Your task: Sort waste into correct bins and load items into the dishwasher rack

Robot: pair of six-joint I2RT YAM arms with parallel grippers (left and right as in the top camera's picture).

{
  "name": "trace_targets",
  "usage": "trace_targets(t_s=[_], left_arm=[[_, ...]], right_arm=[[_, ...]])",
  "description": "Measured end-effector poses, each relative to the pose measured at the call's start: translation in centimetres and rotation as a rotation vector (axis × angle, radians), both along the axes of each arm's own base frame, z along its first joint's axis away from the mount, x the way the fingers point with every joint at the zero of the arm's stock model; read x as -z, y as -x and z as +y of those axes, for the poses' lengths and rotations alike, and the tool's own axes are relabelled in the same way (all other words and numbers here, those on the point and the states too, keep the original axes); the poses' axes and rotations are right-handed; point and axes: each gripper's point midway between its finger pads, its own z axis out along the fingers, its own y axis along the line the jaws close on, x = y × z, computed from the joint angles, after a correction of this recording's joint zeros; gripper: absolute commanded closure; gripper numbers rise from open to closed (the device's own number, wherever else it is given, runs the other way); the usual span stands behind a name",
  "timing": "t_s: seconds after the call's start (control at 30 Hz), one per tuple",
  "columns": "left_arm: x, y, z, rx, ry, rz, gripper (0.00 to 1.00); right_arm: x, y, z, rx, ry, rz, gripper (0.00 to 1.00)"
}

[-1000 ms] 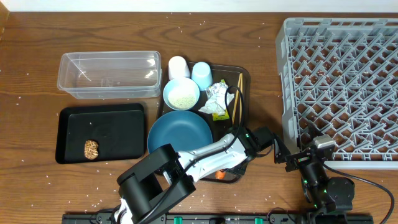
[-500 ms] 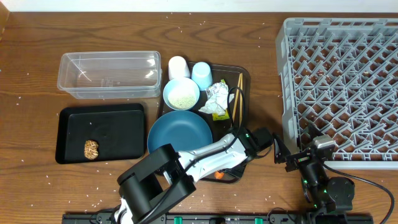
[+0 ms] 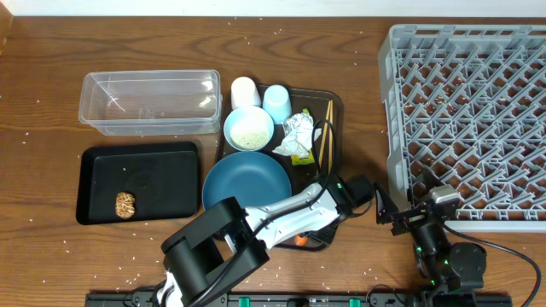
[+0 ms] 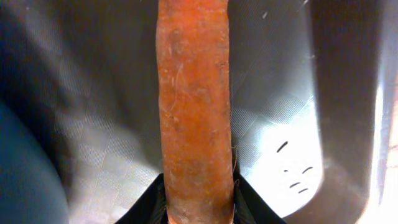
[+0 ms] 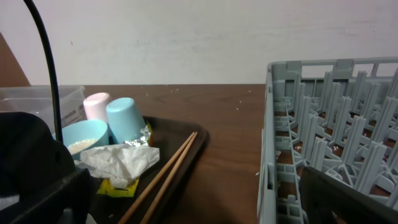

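carrot [image 4: 196, 112] pinched at its near end by the left tool [image 4: 198, 210], black fingers [image 4: 249, 202] pressed on both sides, and it runs straight up the left wrist view. it sits over the floor of the brown tray [image 3: 338, 101], front part, just right of the blue plate [image 3: 247, 183]; overhead only a bit of orange shows under the left arm. further back on the tray: white bowl [image 3: 248, 128] with rice in it, pinkish cup [image 3: 245, 91] and light-blue cup [image 3: 276, 102] upside down side by side, crumpled wrapper [image 3: 299, 135], chopsticks [image 3: 325, 132] along the right side. clear tub [image 3: 149, 102] to the left. black tray [image 3: 141, 183] in front of the tub, holding a brown lump [image 3: 126, 204]. right tool [image 5: 199, 202] spread, holding nothing, held up over the worktop [image 3: 367, 51] by the front-left corner of the grey rack [image 3: 469, 111]. rice grains scattered on the worktop.
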Motion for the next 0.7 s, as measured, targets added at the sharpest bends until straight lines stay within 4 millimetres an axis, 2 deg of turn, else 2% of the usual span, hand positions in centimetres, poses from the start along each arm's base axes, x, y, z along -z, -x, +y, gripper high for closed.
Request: trace_targets(t_s=[0.1, 0.53, 0.7], left_arm=[[0.0, 0.1, 0.2, 0.002, -0.009, 0.006, 0.85], [-0.1, 0.2, 0.3, 0.003, -0.014, 0.009, 0.89], [-1.1, -0.1, -0.2, 0.003, 0.015, -0.008, 0.89]], right_arm=[[0.0, 0.0, 0.0, 0.0, 0.0, 0.0, 0.01], [0.0, 0.0, 0.0, 0.0, 0.0, 0.0, 0.01], [0.0, 0.0, 0.0, 0.0, 0.0, 0.0, 0.01]])
